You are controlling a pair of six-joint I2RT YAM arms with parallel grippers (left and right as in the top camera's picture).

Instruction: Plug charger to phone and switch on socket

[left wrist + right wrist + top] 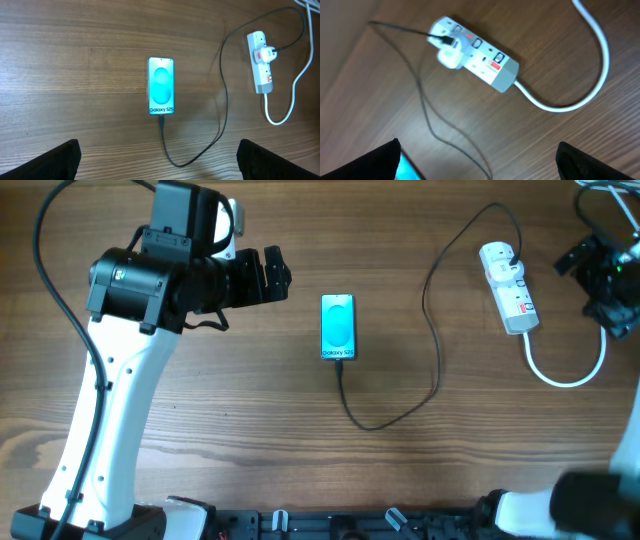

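1. I see a table (75,60) of matt, grained wood.
2. The phone (161,86) has a glossy screen.
3. The socket (260,75) looks like smooth white plastic, and the charger (265,53) cable is matt black.

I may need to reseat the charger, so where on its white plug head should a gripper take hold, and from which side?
Take the white plug head across its body, on the two sides free of the black cable, coming straight down from above. It stands proud of the socket, so its raised block is all that is exposed.
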